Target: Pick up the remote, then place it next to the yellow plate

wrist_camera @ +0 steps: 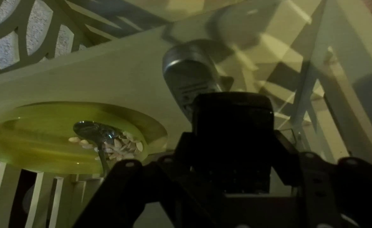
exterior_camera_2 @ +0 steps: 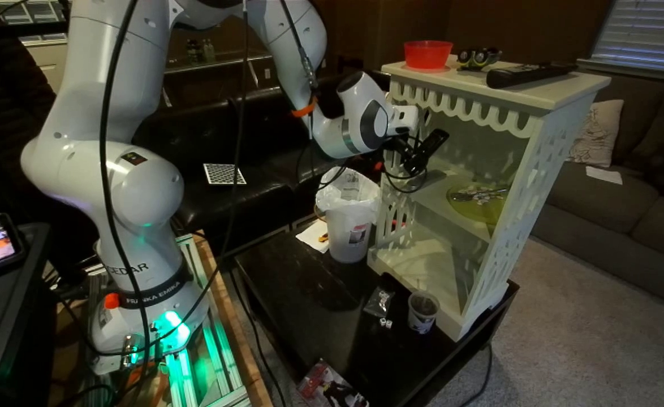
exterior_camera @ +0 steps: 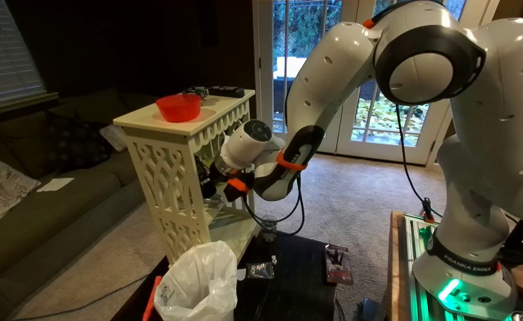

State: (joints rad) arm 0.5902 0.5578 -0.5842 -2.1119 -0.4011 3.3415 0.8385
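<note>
A black remote (wrist_camera: 233, 109) is held between the two fingers of my gripper (wrist_camera: 235, 145) in the wrist view. In an exterior view the same remote (exterior_camera_2: 435, 141) is tilted, raised above the middle shelf at the cabinet's open front, with my gripper (exterior_camera_2: 414, 155) around its lower part. The yellow plate (wrist_camera: 43, 139) lies on the middle shelf, left of the remote in the wrist view, with a spoon and pale pieces on it. It also shows in an exterior view (exterior_camera_2: 473, 209). A silver-grey rounded object (wrist_camera: 189, 72) lies on the shelf beyond the remote, partly hidden.
The cream cabinet (exterior_camera_2: 468, 90) has latticed sides and a scalloped top edge close above the arm. On its top are a red bowl (exterior_camera_2: 428, 55), a black-and-yellow object (exterior_camera_2: 478, 58) and another black remote (exterior_camera_2: 527, 73). A white lined bin (exterior_camera_2: 348, 226) and a cup (exterior_camera_2: 422, 312) stand below.
</note>
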